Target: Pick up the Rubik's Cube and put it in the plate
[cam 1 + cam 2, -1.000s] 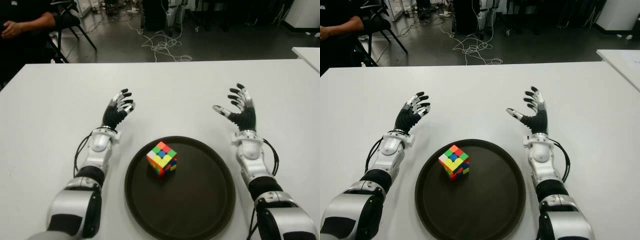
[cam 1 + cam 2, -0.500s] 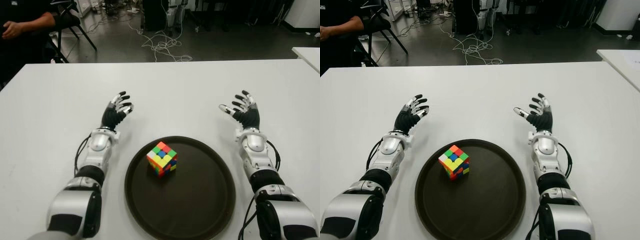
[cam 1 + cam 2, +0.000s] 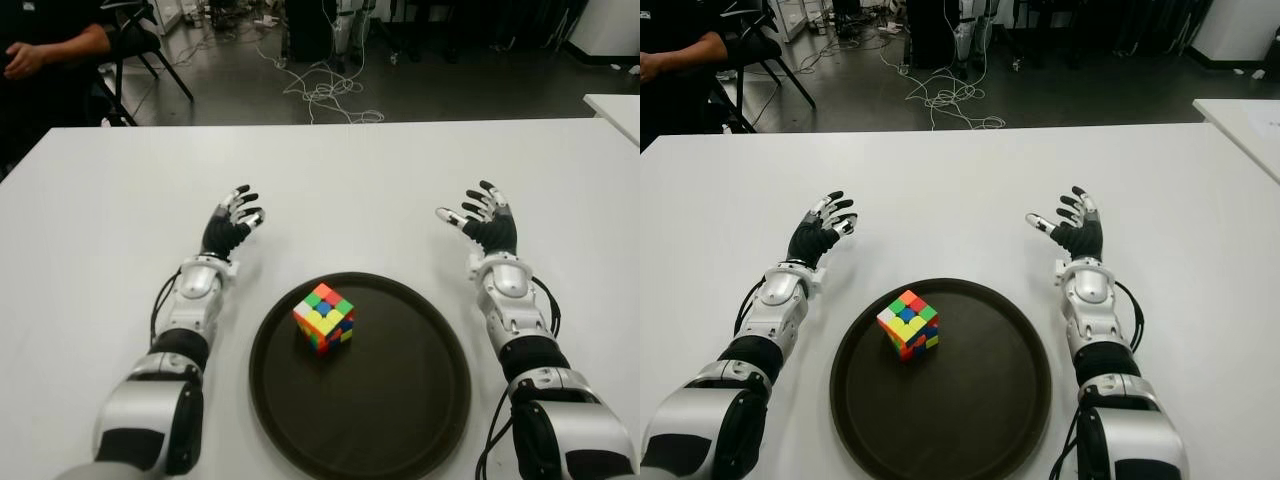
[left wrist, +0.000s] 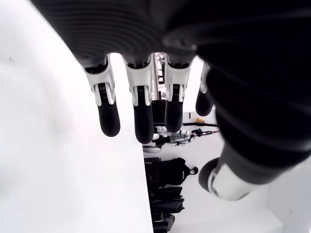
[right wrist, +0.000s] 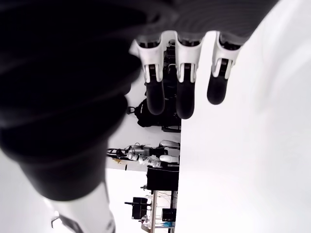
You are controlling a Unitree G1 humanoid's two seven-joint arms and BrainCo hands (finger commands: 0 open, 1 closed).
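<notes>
Overhead, eye views: Rubik's Cube [image 3: 324, 318] sitting inside the dark round plate [image 3: 400, 420], toward its left-rear part, one corner turned toward the camera. Plate on the white table [image 3: 340, 190], close to the near edge, between the two arms. Left hand [image 3: 226, 227] just beyond the plate's left side, over bare table, fingers spread, holding nothing. Right hand [image 3: 484, 225] beyond the plate's right side, likewise spread and empty, thumb pointing inward. Both hands well apart from the cube. Cannot tell whether either hand touches the table. Person's arm [image 3: 55, 48] in a dark sleeve at the far left corner, next to a chair [image 3: 150, 40]; loose cables [image 3: 320, 90] on the floor behind the table.

Left wrist view: four fingers [image 4: 109, 116] extended and separated, thumb off to the side, nothing between them; white table beyond.

Right wrist view: three fingers [image 5: 186, 101] visible, straight and relaxed, no object in the grasp; white table alongside, room clutter far off.
</notes>
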